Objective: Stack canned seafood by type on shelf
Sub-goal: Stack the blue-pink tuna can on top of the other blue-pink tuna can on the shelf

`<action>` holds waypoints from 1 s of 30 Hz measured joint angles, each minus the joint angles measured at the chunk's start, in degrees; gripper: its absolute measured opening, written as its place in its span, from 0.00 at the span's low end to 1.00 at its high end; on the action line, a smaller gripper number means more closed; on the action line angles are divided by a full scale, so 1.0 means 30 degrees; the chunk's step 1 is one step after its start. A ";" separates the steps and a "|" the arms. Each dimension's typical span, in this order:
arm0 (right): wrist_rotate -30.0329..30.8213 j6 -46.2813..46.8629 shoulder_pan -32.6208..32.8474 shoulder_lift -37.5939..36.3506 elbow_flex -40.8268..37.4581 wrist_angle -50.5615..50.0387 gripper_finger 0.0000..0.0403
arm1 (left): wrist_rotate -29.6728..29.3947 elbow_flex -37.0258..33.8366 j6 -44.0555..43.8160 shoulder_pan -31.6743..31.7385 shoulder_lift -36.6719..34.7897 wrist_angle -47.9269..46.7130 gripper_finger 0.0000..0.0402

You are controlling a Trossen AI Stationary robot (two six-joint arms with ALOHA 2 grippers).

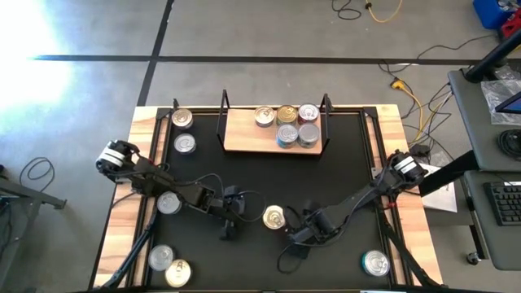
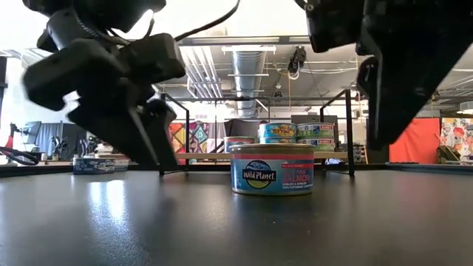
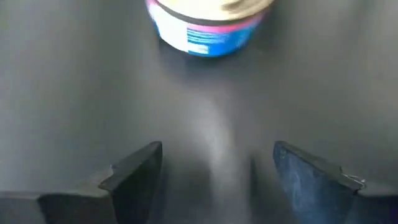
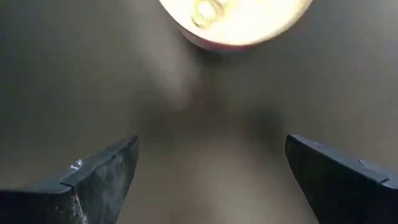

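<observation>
A short round metal tin with a gold pull-tab lid and a blue-and-pink paper side label stands upright on the matte black surface, which is bordered by pale wooden edges. The left end effector sits just beside this tin on one side, its dark, flat fingers spread apart with nothing between them. The right end effector lies close on the other side, also spread wide and holding nothing. The tin stands apart from both, in the gap between them.

At the far edge stands the small rectangular light-wood shelf with thin black wire posts. Five round tins, silver and gold lidded, cluster on its middle and right; its left end is bare board.

One gold-lidded and one silver-lidded tin rest near the far left corner, another lies close by the left arm, two more sit at the near left edge, and one at the near right. The middle of the surface between tin and shelf is open.
</observation>
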 joint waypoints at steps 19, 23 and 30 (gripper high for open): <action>0.3754 -0.4720 -0.0727 0.0099 -0.0814 0.2447 0.98 | 0.0514 -0.3725 0.1304 -0.0015 0.2980 1.1882 0.86; 0.3811 -0.5519 -0.1238 0.0102 -0.0881 0.2440 0.98 | 0.0230 -0.3056 0.3633 -0.0015 0.3969 1.2381 0.86; 0.3834 -0.6838 -0.1740 0.0102 -0.1560 0.2571 0.98 | -0.1117 -0.2175 0.4064 0.0154 0.4392 1.2197 0.86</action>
